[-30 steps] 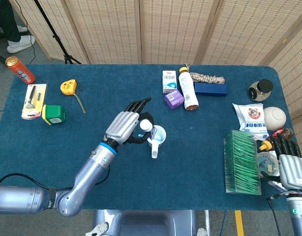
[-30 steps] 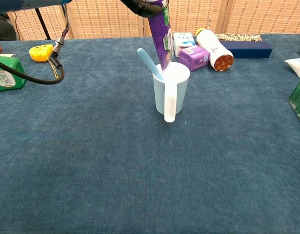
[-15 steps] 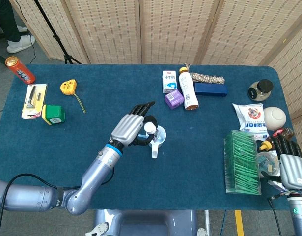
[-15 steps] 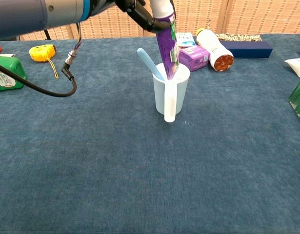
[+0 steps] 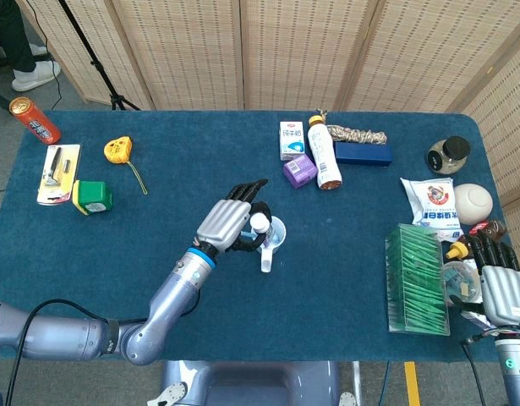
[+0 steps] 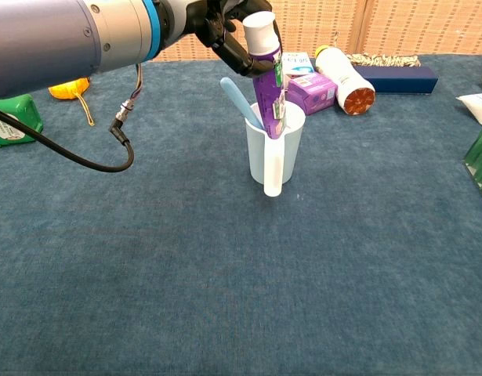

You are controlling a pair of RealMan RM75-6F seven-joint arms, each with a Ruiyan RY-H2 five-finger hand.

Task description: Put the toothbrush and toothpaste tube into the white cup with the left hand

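Observation:
The white cup (image 6: 275,150) (image 5: 273,235) stands mid-table with its handle toward me. A light blue toothbrush (image 6: 241,103) leans inside it, handle sticking out to the left. My left hand (image 5: 230,223) (image 6: 222,30) grips a purple toothpaste tube (image 6: 267,73) near its white cap (image 5: 259,222). The tube stands cap up, with its lower end inside the cup. My right hand (image 5: 499,277) rests at the table's right edge with its fingers open and nothing in them.
Behind the cup lie a purple box (image 6: 313,92), a white carton (image 6: 295,63), a bottle on its side (image 6: 344,77) and a dark blue case (image 6: 397,78). A green box (image 5: 94,196) and yellow tape measure (image 5: 117,150) sit left. A green pack (image 5: 416,277) lies right.
My left hand has lowered the toothpaste tube deeper into the cup and shifted slightly right. The right hand has not moved.

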